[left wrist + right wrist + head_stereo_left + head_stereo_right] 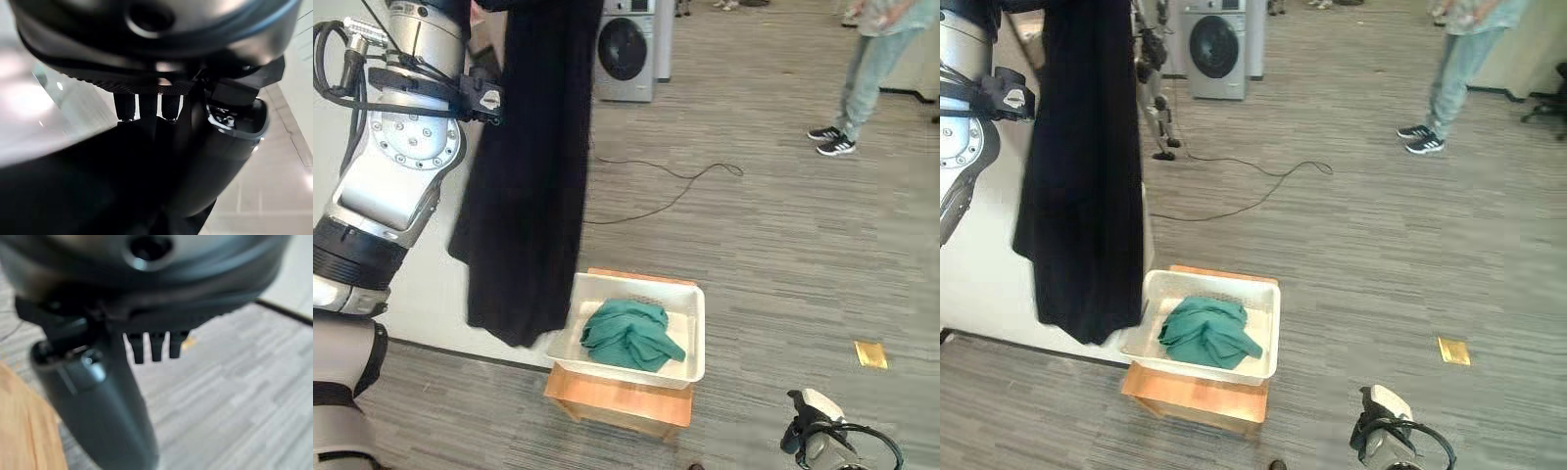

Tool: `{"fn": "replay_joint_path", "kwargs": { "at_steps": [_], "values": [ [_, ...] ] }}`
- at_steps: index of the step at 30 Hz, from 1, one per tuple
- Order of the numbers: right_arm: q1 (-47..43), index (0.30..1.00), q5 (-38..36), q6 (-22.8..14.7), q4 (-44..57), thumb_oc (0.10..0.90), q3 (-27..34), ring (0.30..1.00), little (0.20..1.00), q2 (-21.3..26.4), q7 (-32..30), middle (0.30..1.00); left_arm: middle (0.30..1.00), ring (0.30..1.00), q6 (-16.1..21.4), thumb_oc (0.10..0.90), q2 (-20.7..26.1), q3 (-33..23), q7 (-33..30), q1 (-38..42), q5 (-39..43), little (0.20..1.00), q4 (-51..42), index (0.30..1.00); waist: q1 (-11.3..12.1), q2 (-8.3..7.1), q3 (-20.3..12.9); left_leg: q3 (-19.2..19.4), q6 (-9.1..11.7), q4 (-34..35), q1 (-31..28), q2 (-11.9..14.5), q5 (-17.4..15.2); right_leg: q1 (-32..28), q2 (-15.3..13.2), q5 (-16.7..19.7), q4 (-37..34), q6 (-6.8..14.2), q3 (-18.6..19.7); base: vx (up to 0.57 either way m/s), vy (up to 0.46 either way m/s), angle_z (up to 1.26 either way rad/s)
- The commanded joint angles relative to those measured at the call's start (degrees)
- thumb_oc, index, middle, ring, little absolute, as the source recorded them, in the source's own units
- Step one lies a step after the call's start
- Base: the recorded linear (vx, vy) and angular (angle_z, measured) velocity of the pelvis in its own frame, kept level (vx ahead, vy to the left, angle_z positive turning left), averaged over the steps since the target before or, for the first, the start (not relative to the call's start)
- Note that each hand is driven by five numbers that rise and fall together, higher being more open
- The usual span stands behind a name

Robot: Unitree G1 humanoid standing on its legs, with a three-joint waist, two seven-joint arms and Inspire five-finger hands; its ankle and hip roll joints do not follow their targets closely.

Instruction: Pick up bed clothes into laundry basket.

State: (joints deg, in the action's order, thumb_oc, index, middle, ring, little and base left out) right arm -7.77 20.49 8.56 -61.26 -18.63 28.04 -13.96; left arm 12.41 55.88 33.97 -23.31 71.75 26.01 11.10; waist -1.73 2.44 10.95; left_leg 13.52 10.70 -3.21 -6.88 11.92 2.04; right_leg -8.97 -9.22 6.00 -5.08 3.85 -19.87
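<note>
- Black garment (533,176) hanging long and vertical from the raised left arm at 11 o'clock of the left eye view; top end out of frame, hem low, just beside the near-left rim of the laundry basket (690,328).
- Key relation: hem sits at roughly 9 o'clock of the basket, overlapping its left edge in view, not over the middle; long axis straight up-down. Likely needs carrying toward 3 o'clock, then lowering, before letting go.
- Basket white, at 6 o'clock, sitting on a low wooden stand (617,401); green cloth (628,335) already bunched inside.
- Left hand (230,142): dark cloth pressed right against the fingers in the left wrist view, thumb alongside it; probably clenched on the black garment, though the curl of the fingers is mostly hidden by fabric.
- Left hand clearly the nearer one, and the one bearing the load.
- Right hand (102,396): low at 5 o'clock, well apart from garment and basket; fingers relaxed and straight, touching nothing, floor beyond.
- Risk: long drape may spill over the basket rim or catch the stand edge on the way down.
- Washing machine (625,47) at 12 o'clock, a person (871,69) standing at 2 o'clock, both well clear.
</note>
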Motion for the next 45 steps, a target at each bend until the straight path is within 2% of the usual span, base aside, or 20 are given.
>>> {"fn": "replay_joint_path", "kwargs": {
  "at_steps": [1,4,6,10,18,22,27,36,40,45],
  "values": [
    [-3.6,0.900,-2.9,-3.6,0.0,0.800,-0.6,0.900,0.900,0.9,-2.6,0.900,0.300,0.300,1.8,0.400,2.9,-3.2,-7.9,15.8,-3.6,0.300,7.7,0.300,2.8,0.62,-1.2,-6.8,-3.3,0.2,5.9,-2.8,-1.0,-4.1,-1.7,-10.3,0.1,5.7,-2.0,0.01,-0.009,0.07],
    [-2.8,0.900,-5.1,-4.7,-0.7,0.800,-0.5,0.900,0.900,-0.2,-2.9,0.900,0.300,0.300,-0.2,0.400,2.3,0.5,-9.8,21.2,-7.8,0.300,12.9,0.300,2.4,1.37,-1.2,-10.4,-3.0,4.3,6.8,-3.4,1.2,-3.6,-0.6,-10.2,0.1,5.9,-0.7,0.03,0.009,-0.19],
    [-2.4,0.900,-6.3,-5.5,-1.4,0.800,-0.4,0.900,0.900,-0.7,-3.1,0.900,0.300,0.300,-1.5,0.400,2.0,2.3,-10.2,23.2,-10.8,0.300,16.1,0.300,2.0,1.41,-0.6,-11.2,-2.7,5.9,7.2,-2.9,2.6,-4.0,0.1,-10.8,0.1,5.6,0.1,0.04,0.000,-0.25],
    [-0.3,0.900,-9.0,-6.6,-2.2,0.800,0.6,0.900,0.900,-1.2,-2.7,0.900,0.300,0.300,-3.5,0.400,0.6,0.9,-10.1,20.7,-14.3,0.300,18.1,0.300,0.3,1.47,-1.4,-10.2,-2.7,7.8,5.2,-1.8,2.6,-4.5,1.4,-11.3,0.1,5.4,0.8,0.09,0.019,-0.09],
    [1.4,0.900,-11.5,-7.0,-1.5,0.800,2.7,0.900,0.900,-1.0,-3.3,0.900,0.300,0.300,-6.0,0.400,-0.5,-1.1,-10.0,16.8,-18.7,0.300,19.5,0.300,-2.0,0.80,-2.5,-6.6,-2.5,8.2,3.7,-0.9,1.9,-2.7,1.3,-10.7,0.1,5.8,2.9,0.06,0.027,-0.16],
    [2.1,0.900,-10.7,-6.7,-0.6,0.800,3.0,0.900,0.900,-1.0,-3.5,0.900,0.300,0.300,-7.0,0.400,-0.8,-2.9,-9.6,12.8,-21.7,0.300,17.0,0.300,-2.2,0.96,-2.3,-5.2,-2.8,8.2,2.9,-0.9,1.2,-2.5,0.8,-10.4,0.1,6.2,3.4,0.05,0.041,-0.18],
    [2.7,0.900,-10.1,-6.8,0.6,0.800,2.7,0.900,0.900,-1.0,-3.4,0.900,0.300,0.300,-7.7,0.400,-1.8,-3.0,-8.9,11.6,-24.4,0.300,17.3,0.300,-2.6,0.64,-2.4,-4.3,-3.0,8.2,2.9,-1.0,0.5,-1.9,0.2,-10.0,0.1,6.5,3.5,0.03,0.018,-0.12],
    [3.5,0.900,-9.5,-6.7,1.7,0.800,2.8,0.900,0.900,-0.5,-3.5,0.900,0.300,0.300,-7.0,0.400,-2.0,-3.5,-8.4,11.0,-23.0,0.300,16.4,0.300,-2.6,0.39,-2.5,-4.6,-3.3,8.2,3.1,-1.4,-0.1,-1.9,-0.2,-10.2,0.1,6.7,3.1,0.00,0.001,0.00],
    [3.6,0.900,-9.6,-7.0,2.0,0.800,2.6,0.900,0.900,-0.3,-3.5,0.900,0.300,0.300,-6.9,0.400,-1.4,-3.0,-9.0,12.3,-22.8,0.300,16.4,0.300,-2.5,0.33,-2.8,-4.9,-3.3,8.2,2.8,-1.5,-0.3,-2.3,-0.2,-10.3,0.1,6.7,3.0,0.00,0.000,0.00],
    [3.7,0.900,-9.5,-7.5,2.9,0.800,2.0,0.900,0.900,-0.2,-3.2,0.900,0.300,0.300,-7.1,0.400,1.5,-0.3,-10.5,17.9,-22.0,0.300,18.1,0.300,-2.1,0.68,-3.6,-5.1,-3.4,8.2,2.0,-1.6,-0.6,-2.8,-0.3,-10.4,0.1,6.8,2.8,0.00,0.000,0.00]
  ]
}}
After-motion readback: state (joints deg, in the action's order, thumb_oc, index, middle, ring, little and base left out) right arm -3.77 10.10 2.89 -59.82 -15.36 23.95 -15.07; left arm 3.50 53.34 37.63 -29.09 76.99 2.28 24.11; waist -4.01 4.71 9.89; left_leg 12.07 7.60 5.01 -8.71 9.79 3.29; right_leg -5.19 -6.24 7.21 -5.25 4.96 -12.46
